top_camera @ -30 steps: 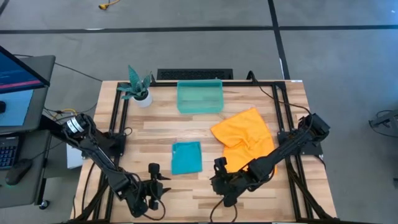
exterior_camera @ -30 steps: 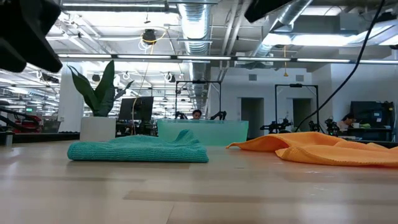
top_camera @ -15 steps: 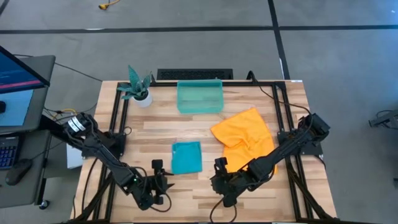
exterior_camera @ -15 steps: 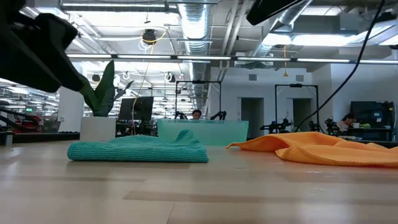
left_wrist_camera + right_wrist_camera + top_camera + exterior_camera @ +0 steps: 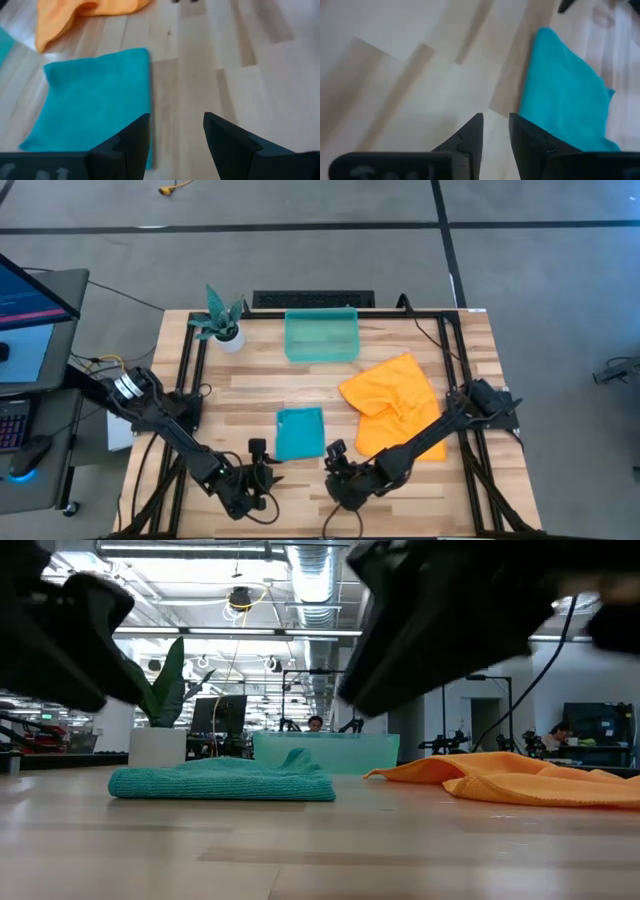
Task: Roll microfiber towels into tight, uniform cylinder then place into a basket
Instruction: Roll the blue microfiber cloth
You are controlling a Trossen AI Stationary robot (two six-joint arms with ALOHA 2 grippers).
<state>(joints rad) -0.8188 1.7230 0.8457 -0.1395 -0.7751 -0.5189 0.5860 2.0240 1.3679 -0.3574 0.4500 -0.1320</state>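
The teal-blue towel (image 5: 300,433) lies flat on the wooden table near the middle, also seen in the low view (image 5: 220,781). The orange-yellow towel (image 5: 392,405) lies crumpled to its right. The teal basket (image 5: 321,335) stands at the far edge. My left gripper (image 5: 262,459) hovers open just off the teal towel's near left corner, with the towel (image 5: 95,100) ahead of its fingers. My right gripper (image 5: 335,459) hovers off the near right corner, open by a narrow gap, with the towel (image 5: 565,100) beside its fingers. Neither holds anything.
A white pot with a teal plant (image 5: 222,322) stands at the far left corner. Black frame rails (image 5: 190,370) run along the table's left and right sides. Bare wood (image 5: 300,490) lies between the grippers at the near edge.
My right gripper has dropped toward the table and shifted left toward the teal towel's near right corner, rolling its wrist; its arm now fills the top of the low view. My left gripper has crept right and down toward the towel's near left corner. Both towels lie unmoved.
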